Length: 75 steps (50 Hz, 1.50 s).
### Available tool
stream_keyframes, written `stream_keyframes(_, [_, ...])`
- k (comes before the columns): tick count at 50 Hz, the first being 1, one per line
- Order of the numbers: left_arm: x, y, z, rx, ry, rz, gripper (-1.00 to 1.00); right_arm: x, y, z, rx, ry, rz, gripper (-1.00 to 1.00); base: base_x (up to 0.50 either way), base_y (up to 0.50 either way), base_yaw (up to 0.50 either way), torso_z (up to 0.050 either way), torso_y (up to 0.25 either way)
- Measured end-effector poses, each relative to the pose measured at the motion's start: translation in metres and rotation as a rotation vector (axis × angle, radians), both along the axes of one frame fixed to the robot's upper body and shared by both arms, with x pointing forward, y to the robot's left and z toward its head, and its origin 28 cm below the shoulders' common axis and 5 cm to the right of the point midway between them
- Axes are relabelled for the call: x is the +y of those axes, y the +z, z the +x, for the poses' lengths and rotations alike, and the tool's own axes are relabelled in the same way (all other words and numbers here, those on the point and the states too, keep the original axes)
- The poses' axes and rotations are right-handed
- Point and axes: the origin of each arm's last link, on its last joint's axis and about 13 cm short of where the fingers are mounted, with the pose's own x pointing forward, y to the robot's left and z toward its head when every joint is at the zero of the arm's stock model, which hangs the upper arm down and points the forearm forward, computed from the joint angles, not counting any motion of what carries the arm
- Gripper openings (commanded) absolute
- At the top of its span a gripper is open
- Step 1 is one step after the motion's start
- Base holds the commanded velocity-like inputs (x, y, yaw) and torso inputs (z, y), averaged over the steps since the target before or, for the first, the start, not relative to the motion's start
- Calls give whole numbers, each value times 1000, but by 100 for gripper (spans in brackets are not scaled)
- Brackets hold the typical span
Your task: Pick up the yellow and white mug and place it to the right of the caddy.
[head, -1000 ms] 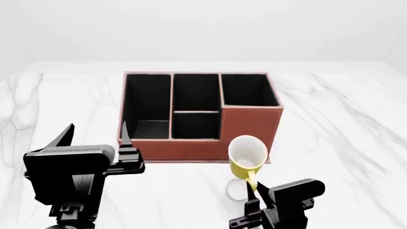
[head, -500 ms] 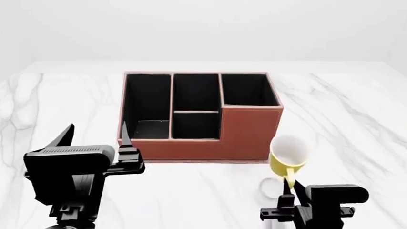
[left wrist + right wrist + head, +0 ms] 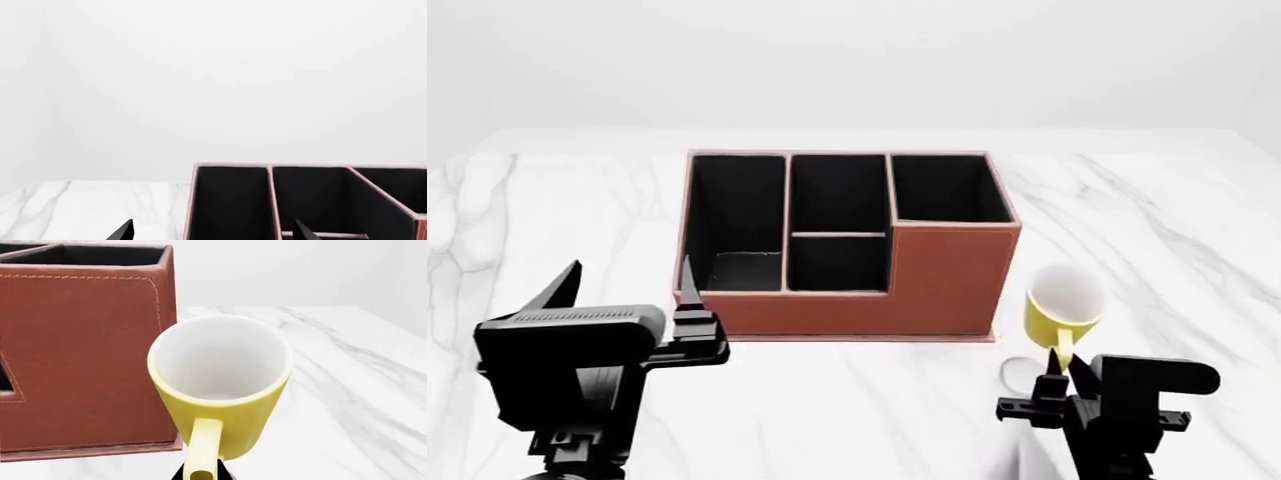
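The yellow and white mug [image 3: 1062, 306] hangs in the air just right of the caddy's [image 3: 941, 275] front right corner, tilted with its white inside toward me. My right gripper [image 3: 1056, 382] is shut on the mug's yellow handle [image 3: 200, 450]; in the right wrist view the mug [image 3: 223, 385] sits beside the caddy's reddish-brown wall [image 3: 80, 355]. A round shadow lies on the table under the mug. My left gripper [image 3: 627, 290] is open and empty, in front of the caddy's left end. The left wrist view shows the caddy's black compartments [image 3: 233, 205] and my two fingertips [image 3: 123, 232].
The caddy stands on a white marble table [image 3: 1174, 230] that stretches right and behind it. A plain white wall rises at the back. Nothing else stands on the table.
My right gripper has carried the mug to the right, from in front of the caddy's front face to just past its right corner. The left arm has not moved.
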Motion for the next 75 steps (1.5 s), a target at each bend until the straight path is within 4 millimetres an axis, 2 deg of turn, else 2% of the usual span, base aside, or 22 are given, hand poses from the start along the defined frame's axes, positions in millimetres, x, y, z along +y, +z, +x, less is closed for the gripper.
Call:
stream_keyframes(49, [1,0,-1,-5,1,-5,100,-24,-18,99,70,-65,17,-100,0,0,0,0,1])
stream_keyframes(62, [2,-1,-1,-5,1,-7,100,-24,-26,117,90,-63,17,-100,0,0,0,0,1])
stream_keyframes(75, [2,-1,-2,-5,2,-9,100,-25,-36,123,135,-63,22,-100,0,0,0,0,0])
